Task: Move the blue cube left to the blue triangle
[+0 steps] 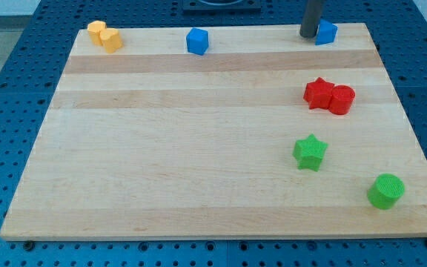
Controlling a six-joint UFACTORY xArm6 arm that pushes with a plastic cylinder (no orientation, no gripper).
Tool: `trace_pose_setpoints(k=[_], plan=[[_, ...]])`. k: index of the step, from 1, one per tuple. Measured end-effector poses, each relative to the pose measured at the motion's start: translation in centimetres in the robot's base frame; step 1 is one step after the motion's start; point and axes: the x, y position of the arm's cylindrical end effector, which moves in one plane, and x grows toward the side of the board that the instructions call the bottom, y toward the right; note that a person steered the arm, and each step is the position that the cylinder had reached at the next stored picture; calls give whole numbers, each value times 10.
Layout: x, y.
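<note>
Camera view. Nearest the camera, at the view's bottom right, a green cylinder (386,190) stands on the wooden board (199,163); a green star (310,152) lies up and to its left. Further up, a red star (317,93) touches a red cylinder (341,99). Along the view's top edge stand, from left to right, two touching yellow blocks (104,35), a blue block (197,41) that reads as the cube, and a second blue block (326,32) at the top right, taken to be the triangle, though its shape is partly hidden. My tip (308,35) rests on the board just left of this second block, touching or nearly touching it; the rod has no jaws to open or close. The cube is well apart from the triangle and already on its left side, so the step in hand is judged to be closing that gap. To do it well, the tip should circle to the cube's left face and push rightward through the block's centre, parallel to the top edge, so that the cube neither rotates nor slides off the board.
</note>
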Motion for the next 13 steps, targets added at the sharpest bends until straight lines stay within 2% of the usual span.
trace_pose_setpoints(k=[2,3,6,7,10,13], plan=[[64,-67],[75,-118],[78,-251],[60,-276],[16,-273],[17,-219]])
